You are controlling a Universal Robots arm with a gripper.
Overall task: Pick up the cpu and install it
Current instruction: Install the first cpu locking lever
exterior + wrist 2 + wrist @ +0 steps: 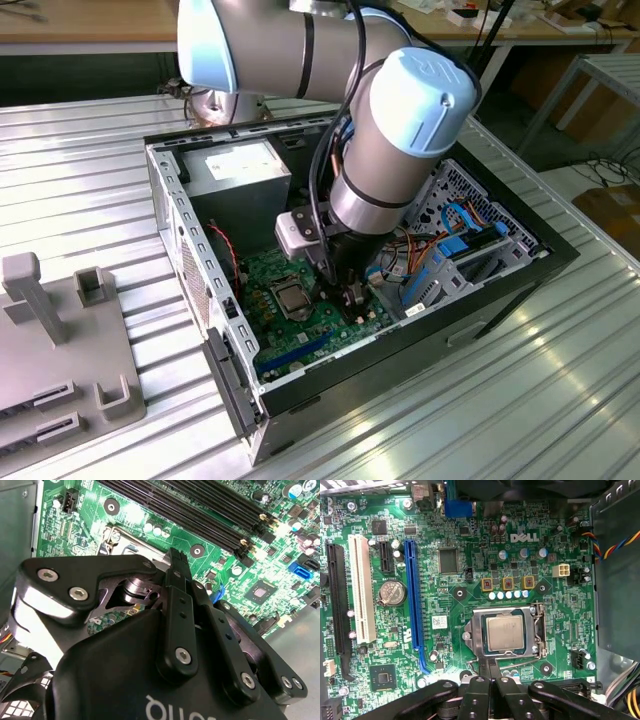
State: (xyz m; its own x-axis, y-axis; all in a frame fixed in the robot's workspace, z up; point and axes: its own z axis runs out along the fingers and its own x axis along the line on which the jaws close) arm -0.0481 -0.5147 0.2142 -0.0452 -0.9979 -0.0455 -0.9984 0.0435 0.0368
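In the exterior view, the arm reaches down into an open computer case (350,300) that stands on a ribbed metal counter (90,190), and the pincer (352,296) hangs low over the green motherboard (320,325). The cpu (291,297) lies in its socket just beside the pincer, toward the exterior view's left, and the two are apart. A grey fixture (60,350) rests on the counter well away from the pincer, outside the case. In the second wrist view, the pincer (176,560) is clenched, its black fingers (176,611) pressed together with nothing between them, and the long black memory slots (200,510) run across the board beyond its tip. In the first wrist view, the pincer (492,682) is again closed and empty, and the cpu (505,633) sits flat inside the silver socket frame (480,632), just ahead of the fingertips and untouched by them.
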